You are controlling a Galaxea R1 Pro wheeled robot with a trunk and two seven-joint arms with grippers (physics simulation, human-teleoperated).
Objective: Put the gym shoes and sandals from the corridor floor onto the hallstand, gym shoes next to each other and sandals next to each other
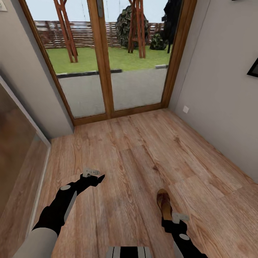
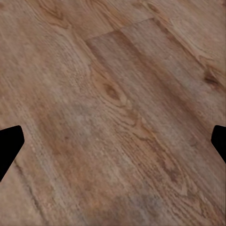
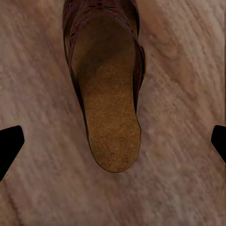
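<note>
Right jaws [image 3: 113,141] spread above sandal [image 3: 106,99]; left arm [image 1: 61,206] outstretched.

Wood-framed glass double door [image 1: 107,61] at the corridor's far end, opening onto lawn [image 1: 107,59] and slatted fence [image 1: 82,32]. Grey walls [image 1: 218,82] either side; white wall socket [image 1: 185,109] low on one.

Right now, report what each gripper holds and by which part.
Nothing is held. Both grippers are open: the right gripper hovers over the dark brown tan-insoled sandal; the left gripper over bare floor.

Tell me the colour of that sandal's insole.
Tan, with dark brown straps; the sandal shows best in the right wrist view.
</note>
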